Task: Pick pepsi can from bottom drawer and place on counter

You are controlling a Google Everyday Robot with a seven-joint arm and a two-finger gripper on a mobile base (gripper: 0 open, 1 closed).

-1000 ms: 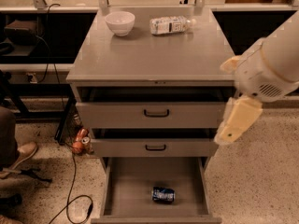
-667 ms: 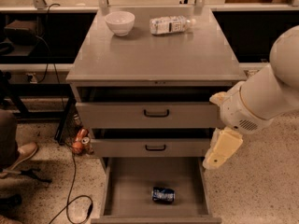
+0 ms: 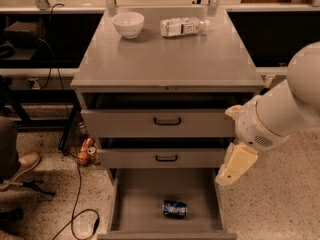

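The pepsi can (image 3: 174,208) lies on its side near the front middle of the bottom drawer (image 3: 137,199), which is pulled open. The counter (image 3: 165,59) is the grey top of the cabinet. My gripper (image 3: 236,164) is a cream-coloured piece hanging from the white arm at the right. It is beside the cabinet's right edge, level with the middle drawer. It is above and to the right of the can, apart from it, and holds nothing that I can see.
A white bowl (image 3: 128,24) and a clear water bottle (image 3: 182,26) lying on its side sit at the back of the counter. The two upper drawers (image 3: 165,121) are slightly ajar. Cans (image 3: 86,150), a cable and a person's shoe (image 3: 22,166) are on the floor at the left.
My arm and gripper have moved down and to the left, from beside the top drawer to beside the middle drawer. The can and drawers have not moved.
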